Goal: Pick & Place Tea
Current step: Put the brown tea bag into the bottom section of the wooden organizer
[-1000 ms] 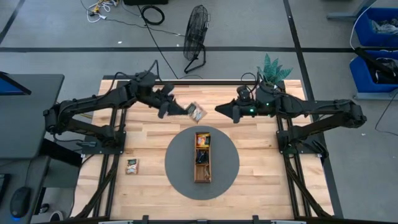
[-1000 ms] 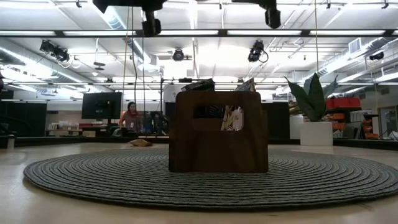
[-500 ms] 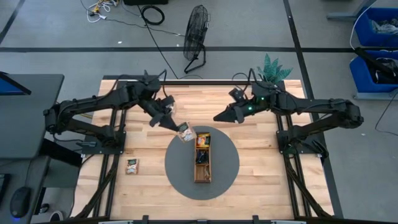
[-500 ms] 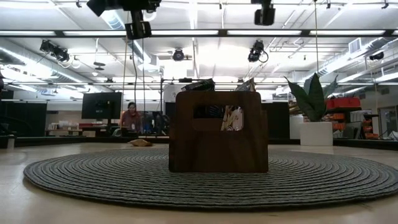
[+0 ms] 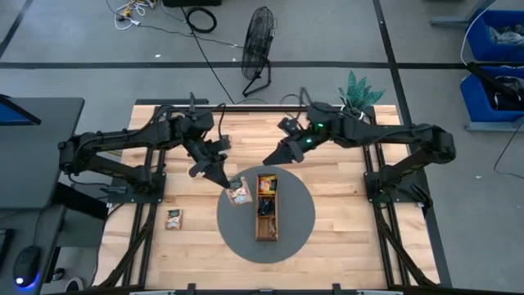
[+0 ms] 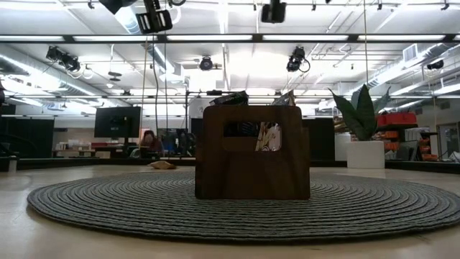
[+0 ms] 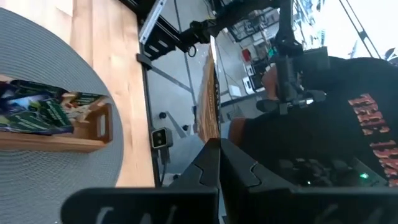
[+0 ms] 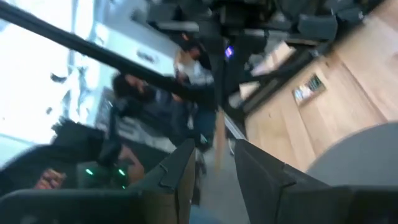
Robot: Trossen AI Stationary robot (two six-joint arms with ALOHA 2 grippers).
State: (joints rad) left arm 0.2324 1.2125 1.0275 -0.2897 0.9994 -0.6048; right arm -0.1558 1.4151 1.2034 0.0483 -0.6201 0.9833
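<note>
Left gripper [image 5: 223, 179] has its fingers pressed together on one corner of a tea sachet [image 5: 238, 193], a small pale square with a dark print. The sachet hangs over the left edge of the round grey mat [image 5: 299, 233], just beside the far end of the wooden tray [image 5: 257, 215] and not yet over it. In the left wrist view the two dark fingers meet with no gap showing.

Part of the job looks done. The tray's far compartment already holds orange and yellow sachets [image 5: 268, 183], and the middle one holds darker sachets [image 5: 266, 206]. The near compartment seems to hold a pale tan sachet. From table height, a few sachet tops poke above the tray's end wall.

What is left, as far as can be seen: the held sachet has to go across and down into a compartment. One more sachet [image 5: 173, 217] lies flat on the bare wood near the table's front left, well apart from the mat. Another loose sachet lies on the wood beyond the mat, and I judge the task to be in its later half.

Right gripper [image 5: 268, 159] hovers above the far side of the mat, near the tray's far end. Its fingers are spread with nothing between them.
</note>
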